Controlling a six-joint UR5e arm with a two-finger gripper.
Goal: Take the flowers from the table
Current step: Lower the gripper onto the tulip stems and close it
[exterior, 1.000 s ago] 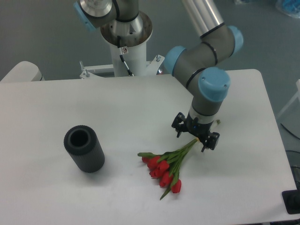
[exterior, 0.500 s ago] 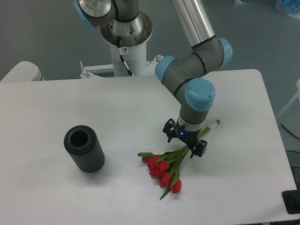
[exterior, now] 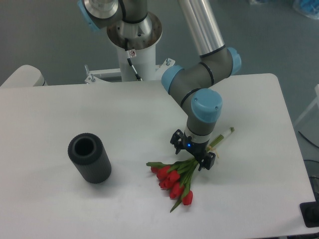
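The flowers (exterior: 174,179), a bunch of red tulips with green leaves, lie on the white table (exterior: 124,124) right of centre. Their stems run up to the right and end in a pale band at about (exterior: 227,132). My gripper (exterior: 192,153) hangs directly over the stems just above the leaves. Its two dark fingers stand apart, one on each side of the stems, so it is open. The middle stretch of the stems is hidden under the gripper.
A dark ribbed cylindrical vase (exterior: 89,158) stands upright on the left half of the table, well apart from the flowers. The arm's base column (exterior: 134,45) rises behind the table's far edge.
The gripper has travelled left and slightly down along the stems, from near their banded end toward the leaves. The flowers and the vase have stayed put.
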